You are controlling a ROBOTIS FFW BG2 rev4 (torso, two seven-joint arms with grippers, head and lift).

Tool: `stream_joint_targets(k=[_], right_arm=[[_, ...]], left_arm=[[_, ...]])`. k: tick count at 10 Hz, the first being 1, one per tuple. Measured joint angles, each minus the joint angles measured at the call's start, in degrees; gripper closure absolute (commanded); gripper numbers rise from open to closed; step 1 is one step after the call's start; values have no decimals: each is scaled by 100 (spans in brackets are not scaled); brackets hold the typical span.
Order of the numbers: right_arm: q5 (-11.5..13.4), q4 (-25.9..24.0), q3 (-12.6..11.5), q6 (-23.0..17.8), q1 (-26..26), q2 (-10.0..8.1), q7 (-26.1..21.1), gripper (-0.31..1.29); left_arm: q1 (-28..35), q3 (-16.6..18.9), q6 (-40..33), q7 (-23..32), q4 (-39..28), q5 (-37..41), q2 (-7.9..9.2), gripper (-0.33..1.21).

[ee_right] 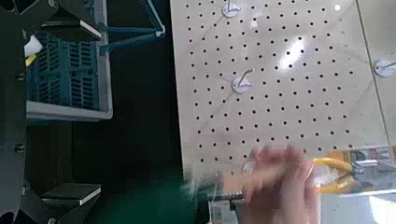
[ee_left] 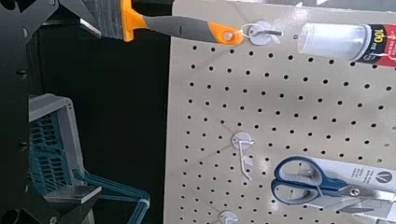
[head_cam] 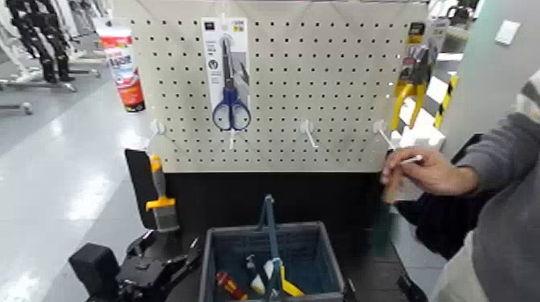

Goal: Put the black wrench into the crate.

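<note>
Standing nearest, below the pegboard's lower edge: the crate (head_cam: 325, 255), blue-grey, slatted, its hoop handle (head_cam: 272, 233) upright across the middle. Inside it, a red-and-yellow handle (head_cam: 231, 285) lies toward the left side; nearer the middle are a dark tool part (head_cam: 254, 265) and a white-and-yellow item (head_cam: 285, 283), partly behind the hoop. Black wrench: not identified with certainty; cannot tell whether the dark part in the crate belongs to it. Left gripper (head_cam: 173, 250): just beyond the crate's left side, fingers apart, nothing between them. Right gripper (ee_right: 75, 114): at the crate's right side, low in the head view, fingers spread wide and holding nothing. Farther off, at the pegboard's (head_cam: 273, 96) lower right corner, a person's hand (head_cam: 430, 170) grips a tool with a wooden handle (head_cam: 394, 186); its green lower part is blurred, type not readable. At the lower left corner, a grey-and-orange brush (head_cam: 161, 197) hangs bristles down from a hook (head_cam: 157, 127), reaching below the lower edge. Another white hook (head_cam: 308, 132) projects above the lower edge, right of centre. Higher up: a red-and-white tube (head_cam: 122, 68) at the left edge; blue-handled scissors (head_cam: 231, 88) on a card, left of centre; yellow-handled pliers (head_cam: 411, 88) in packaging at the right edge.
</note>
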Motion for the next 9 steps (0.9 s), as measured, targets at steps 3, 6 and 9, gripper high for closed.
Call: stream_joint_targets(k=[3,6,9], right_arm=[[295,-270,-3,110,344,-5,-211,19],[314,-282,24,144,351,-4,-208,12],[342,-285,31,157,336,2,-208,11]], left_arm=[[112,39,59,9,-56,-3,-8,14],[114,37,80,9,-69,-5,-7,14],[110,31,97,9,-74,-6,-7,14]])
